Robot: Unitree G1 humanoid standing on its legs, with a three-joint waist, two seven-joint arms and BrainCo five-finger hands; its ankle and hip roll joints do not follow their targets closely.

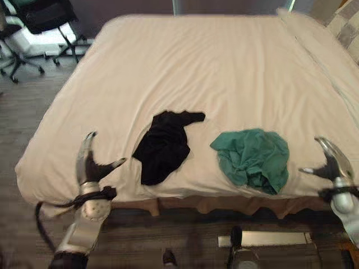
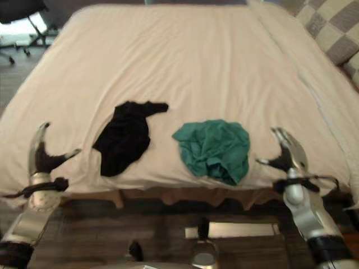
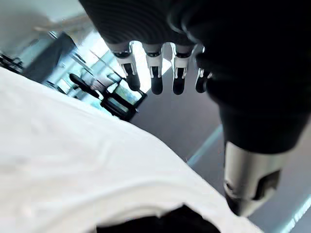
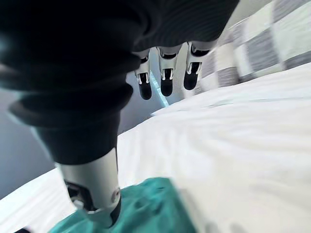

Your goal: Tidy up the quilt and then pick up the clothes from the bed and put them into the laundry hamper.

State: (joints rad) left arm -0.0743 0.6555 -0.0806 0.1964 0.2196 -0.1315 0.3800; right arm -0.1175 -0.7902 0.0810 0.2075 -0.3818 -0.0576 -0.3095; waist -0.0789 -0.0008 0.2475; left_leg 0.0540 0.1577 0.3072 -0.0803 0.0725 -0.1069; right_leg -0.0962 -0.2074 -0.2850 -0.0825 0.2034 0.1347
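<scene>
Beige quilt (image 1: 224, 61) covers the bed nearly flat, with only shallow creases, so I judge the tidying step close to done and the clothes next. Two garments lie near the foot edge: a black garment (image 1: 165, 144) toward the left corner and a crumpled green garment (image 1: 253, 158) beside it, toward the right, the two apart from each other. My left hand (image 1: 90, 162) hangs over the foot edge just left of the black garment, fingers straight and thumb spread wide, holding nothing. My right hand (image 2: 287, 152) sits at the foot edge just right of the green garment, likewise spread and empty. An office chair (image 1: 42, 19) stands on the floor off the far left corner, and checked pillows (image 2: 328, 25) lie at the far right corner.

I see no laundry hamper, so I would have to turn to find it. My worry: closing on a garment could pinch the quilt beneath and drag it back into wrinkles. A loose grab might also leave cloth trailing and slipping free on the carry.
</scene>
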